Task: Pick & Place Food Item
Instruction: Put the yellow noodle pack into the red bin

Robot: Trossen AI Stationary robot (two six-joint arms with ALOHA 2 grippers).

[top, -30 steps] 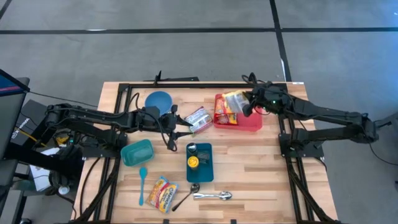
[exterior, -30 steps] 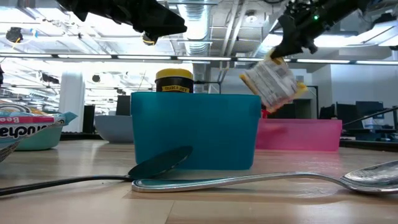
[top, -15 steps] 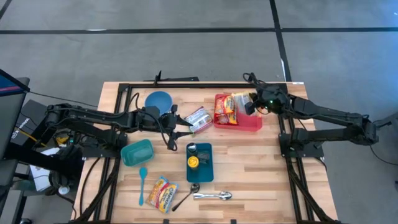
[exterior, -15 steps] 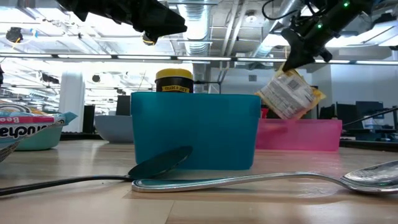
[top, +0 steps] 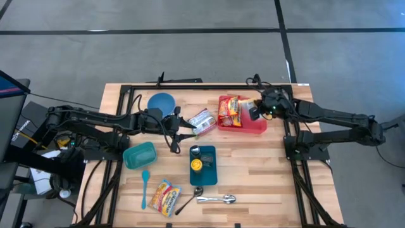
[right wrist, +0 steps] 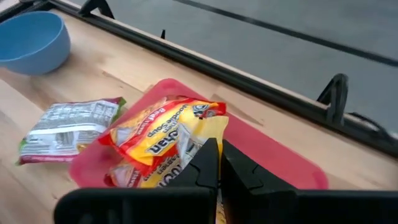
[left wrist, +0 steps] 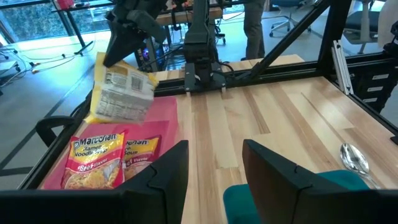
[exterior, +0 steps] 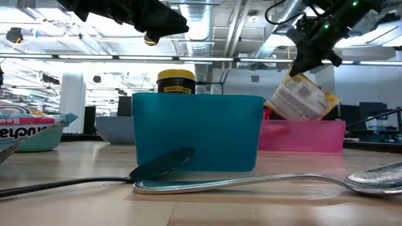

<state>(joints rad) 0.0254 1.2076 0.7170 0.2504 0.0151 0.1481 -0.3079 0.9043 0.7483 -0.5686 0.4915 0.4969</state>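
My right gripper [exterior: 309, 58] is shut on a yellow food packet [exterior: 301, 97], which hangs over the red bin [top: 253, 126] at the table's far right. A ramen packet [left wrist: 102, 158] lies flat in that bin. Near the table's middle my left gripper [left wrist: 214, 167] stands open with nothing between its fingers. Just to the right of the left gripper [top: 188, 128], a silver-green packet [top: 201, 120] lies flat on the wood. My right gripper pinches the yellow packet by its upper edge [exterior: 299, 74] between its two shut fingers [right wrist: 208, 163]. The fingers come from above, slanting down toward the table's left. The packet hangs tilted below them, over the bin; whether its lower end touches anything I cannot tell.
A teal tray [top: 209, 175] with a yellow-lidded jar [top: 197, 165] stands near the middle. A teal container [top: 139, 155], a teal spoon [top: 145, 188], another noodle packet [top: 166, 196] and two metal spoons [top: 215, 199] lie toward the near left, a blue bowl toward the far left.
My right gripper has tipped further down, rolled at the wrist and sunk a little over the bin. The yellow packet has swung with it, lower and toward the table's right edge, and hangs more tilted.
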